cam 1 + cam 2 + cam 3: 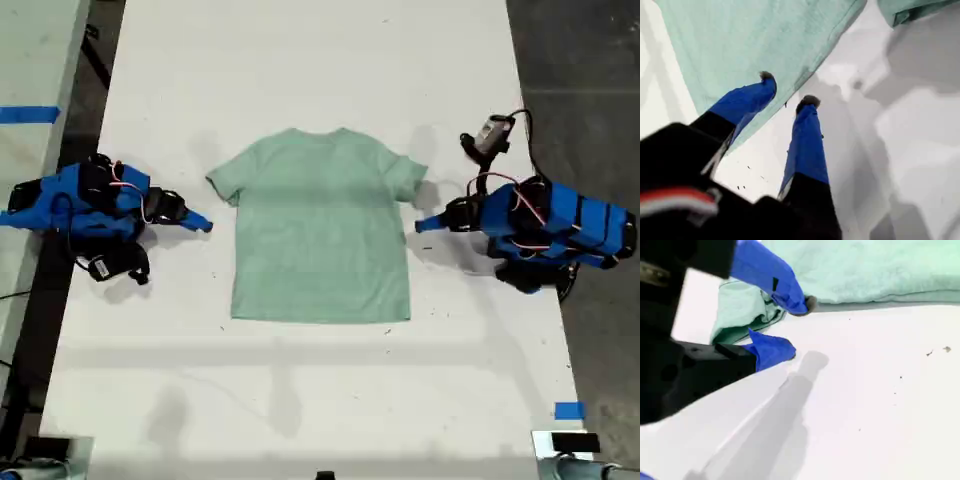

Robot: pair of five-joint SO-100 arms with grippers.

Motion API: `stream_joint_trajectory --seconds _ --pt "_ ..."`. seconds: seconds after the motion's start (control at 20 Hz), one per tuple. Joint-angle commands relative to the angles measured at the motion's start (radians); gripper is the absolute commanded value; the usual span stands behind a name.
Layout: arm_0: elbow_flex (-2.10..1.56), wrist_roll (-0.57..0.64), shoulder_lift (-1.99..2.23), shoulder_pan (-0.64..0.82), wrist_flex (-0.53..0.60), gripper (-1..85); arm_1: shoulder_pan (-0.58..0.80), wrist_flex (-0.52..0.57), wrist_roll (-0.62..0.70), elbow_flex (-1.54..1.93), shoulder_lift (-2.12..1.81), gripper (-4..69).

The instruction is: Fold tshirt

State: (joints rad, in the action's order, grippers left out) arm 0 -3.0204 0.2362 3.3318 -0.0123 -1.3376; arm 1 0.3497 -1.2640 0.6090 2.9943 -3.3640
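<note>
Tshirt lies flat on the table between 2 grippers, its side edge just ahead of my first gripper, a sleeve just beyond my second gripper, both with jaws apart, holding nothing.

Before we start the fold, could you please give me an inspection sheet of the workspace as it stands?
Surface: white table, smooth and evenly lit.
Job's things: tshirt lies flat and unfolded, both sleeves out, between the two arms.
Clutter: a few dark specks on the table; nothing else seen.
Hands: my first hand is open at the shirt's side edge, holding nothing; my second hand is open beside a sleeve, holding nothing.
Cables: red and white wires run over the arm at the exterior view's right.
Surroundings: dark floor; blue tape at the exterior view's lower right.
</note>
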Motion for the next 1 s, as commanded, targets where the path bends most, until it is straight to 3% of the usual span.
stream_joint_trajectory --seconds 0.0,0.35,0.6,0.8,0.95 --pt "0.009 -0.359 -0.002 -0.041 0.081 2.0 -0.117 0.058 -0.917 -0.006 -0.008 -1.0" --pt "0.008 -0.359 -0.002 -0.057 0.084 1.1 -0.110 0.063 -0.897 -0.008 -0.008 -1.0" --pt "0.014 -0.396 -0.002 -0.014 0.021 0.1 -0.110 0.023 -0.891 -0.011 -0.008 -1.1" --pt "0.057 -0.376 -0.014 -0.005 0.071 0.1 -0.141 0.006 -0.853 -0.106 0.018 -1.1" --pt "0.176 -0.337 -0.144 0.041 0.097 0.0 -0.107 0.009 -0.772 -0.298 0.256 -1.1"
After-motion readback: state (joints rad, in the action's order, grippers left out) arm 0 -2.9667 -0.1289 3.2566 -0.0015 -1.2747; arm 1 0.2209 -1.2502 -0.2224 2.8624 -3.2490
